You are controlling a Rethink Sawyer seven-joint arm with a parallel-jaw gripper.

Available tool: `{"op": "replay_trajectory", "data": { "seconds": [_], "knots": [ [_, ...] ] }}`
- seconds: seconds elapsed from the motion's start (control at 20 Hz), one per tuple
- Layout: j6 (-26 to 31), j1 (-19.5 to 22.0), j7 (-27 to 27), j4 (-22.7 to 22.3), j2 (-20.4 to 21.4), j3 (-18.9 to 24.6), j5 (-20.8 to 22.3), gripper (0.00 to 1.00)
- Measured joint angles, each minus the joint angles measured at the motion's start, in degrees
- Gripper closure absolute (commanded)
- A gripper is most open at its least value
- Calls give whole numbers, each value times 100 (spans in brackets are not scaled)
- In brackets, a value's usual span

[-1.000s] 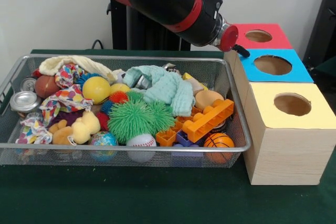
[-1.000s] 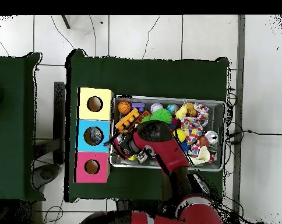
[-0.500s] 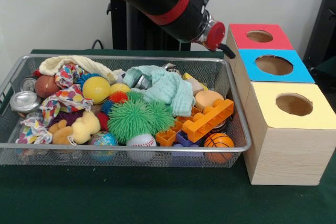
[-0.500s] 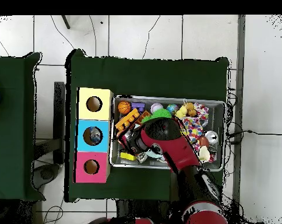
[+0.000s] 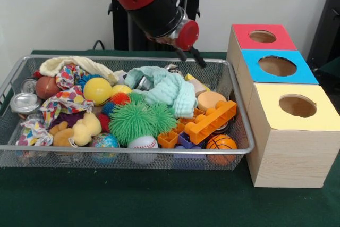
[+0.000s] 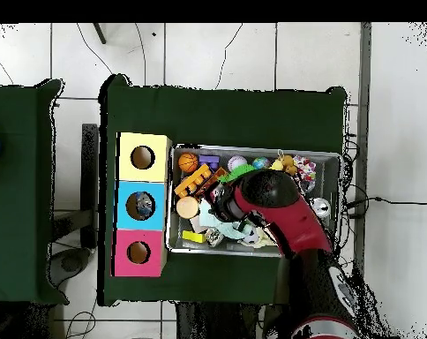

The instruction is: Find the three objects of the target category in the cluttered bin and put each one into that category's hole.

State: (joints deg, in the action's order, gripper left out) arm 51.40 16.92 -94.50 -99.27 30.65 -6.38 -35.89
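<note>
Now my gripper (image 5: 192, 57) hangs empty, fully open, over the bin (image 5: 127, 148); no bottle shows, maybe hidden at seven o'clock.

The bin (image 5: 133, 148) is silver wire mesh with a shiny metal rim. The box (image 5: 289, 155) is pale matt wood with painted panels. The mint cloth (image 5: 169, 90) looks soft and ribbed. The green ball (image 5: 135, 120) has rubbery spikes. The orange brick (image 5: 211, 121) is glossy plastic. The can (image 5: 24, 102) has a shiny metal lid. The table cover (image 5: 127, 198) is matt dark green fabric.
</note>
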Motion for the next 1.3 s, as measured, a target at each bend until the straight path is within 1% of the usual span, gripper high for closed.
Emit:
{"op": "replay_trajectory", "data": {
  "seconds": [0.1, 0.15, 0.25, 0.35, 0.45, 0.6, 0.65, 0.7, 0.85, 0.9, 1.0, 1.05, 1.2, 1.3],
  "knots": [
    [-209, 34, 0, 149, -11, -26, 240, 0],
    [-440, 91, 0, 316, -41, -35, 519, 0],
    [-673, 186, 0, 507, -87, -36, 831, 0],
    [-785, 250, 0, 624, -121, -35, 1007, 0],
    [-921, 393, 0, 849, -202, -36, 1336, 0],
    [-938, 590, 0, 1121, -287, -34, 1733, 0],
    [-938, 618, 0, 1157, -298, -33, 1788, 0],
    [-938, 757, 0, 1335, -345, -26, 2052, 0],
    [-937, 904, 0, 1503, -377, -10, 2307, 0],
    [-935, 1061, 0, 1702, -417, 4, 2567, 0],
    [-929, 1130, 0, 1792, -435, 12, 2681, 0],
    [-898, 1253, 0, 1952, -456, 38, 2867, 0],
    [-827, 1389, 0, 2139, -462, 91, 3064, 0],
    [-699, 1521, 2, 2369, -463, 174, 3259, 0]
  ]
}}
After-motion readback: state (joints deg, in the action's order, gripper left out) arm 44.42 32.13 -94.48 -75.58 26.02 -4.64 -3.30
